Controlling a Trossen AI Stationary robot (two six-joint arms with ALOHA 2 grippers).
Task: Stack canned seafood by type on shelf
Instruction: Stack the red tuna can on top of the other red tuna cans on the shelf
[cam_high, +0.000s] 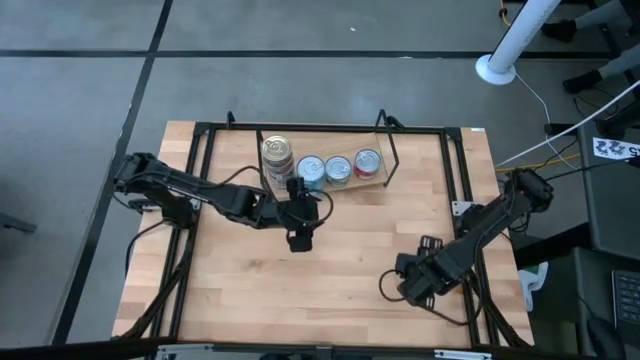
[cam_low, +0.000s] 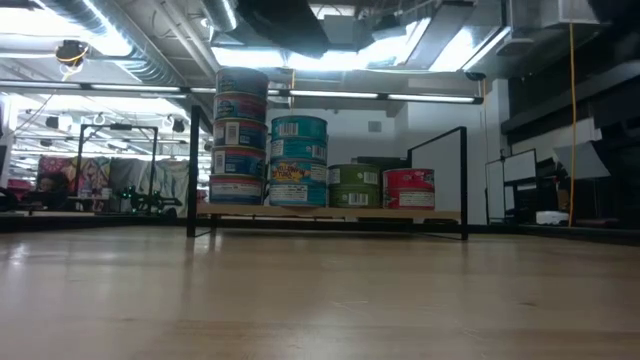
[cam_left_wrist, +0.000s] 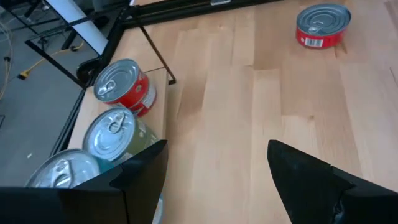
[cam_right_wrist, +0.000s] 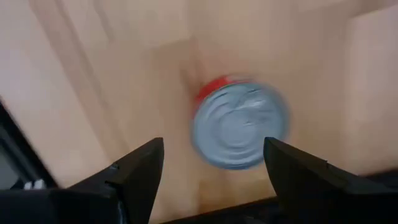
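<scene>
Red tin (cam_right_wrist: 239, 124): rigid, smooth metal, likely slippery; grip opposite side walls. Right claw (cam_right_wrist: 211, 180) wide, empty, above it; left claw (cam_left_wrist: 214, 180) wide, beside shelf (cam_high: 385, 183).

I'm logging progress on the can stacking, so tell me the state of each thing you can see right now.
Left gripper: open, empty, in front of the shelf.
Right gripper: open, above the loose red can.
Shelf: four piles of cans in a row.
Tall stack: upright.
Loose red can: upright on the table, not gripped.

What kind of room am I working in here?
Probably a robotics lab or workshop: bare ducts and strip lights overhead, a grey concrete floor with loose cables, and equipment racks behind the wooden table.
</scene>
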